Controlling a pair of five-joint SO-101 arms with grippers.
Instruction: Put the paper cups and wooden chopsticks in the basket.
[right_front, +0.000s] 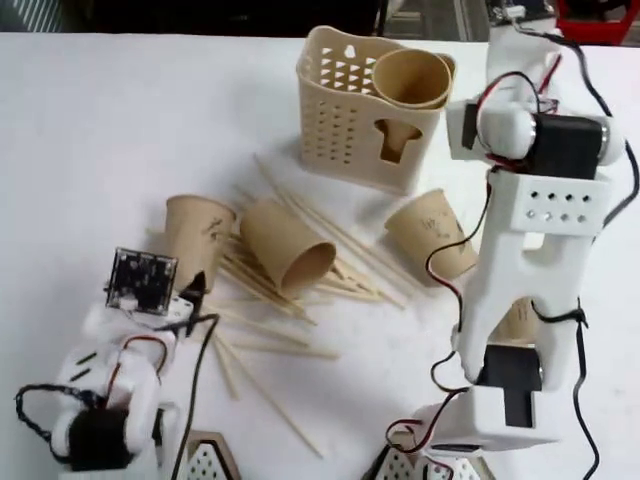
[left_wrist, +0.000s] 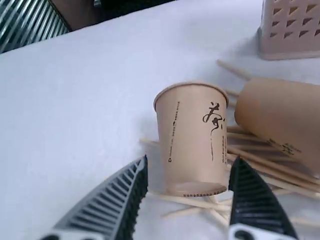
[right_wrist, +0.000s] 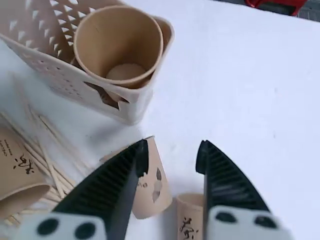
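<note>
high view: basket (right_front: 340, 130) holds nested paper cups (right_front: 410, 75); left tool (left_wrist: 190, 162), right tool (right_wrist: 172, 146) both released, empty.

One basket (right_front: 340, 120) is shown on a counter (right_front: 120, 120). Six paper cups (right_front: 288, 248) are counted: two nested inside the basket and four on the counter. Wooden chopsticks (right_front: 268, 396) are scattered in overlapping layers, too many to be counted exactly. Two arms are seen, each with one hand: the left hand (left_wrist: 190, 161) and the right hand (right_wrist: 172, 146).
</note>
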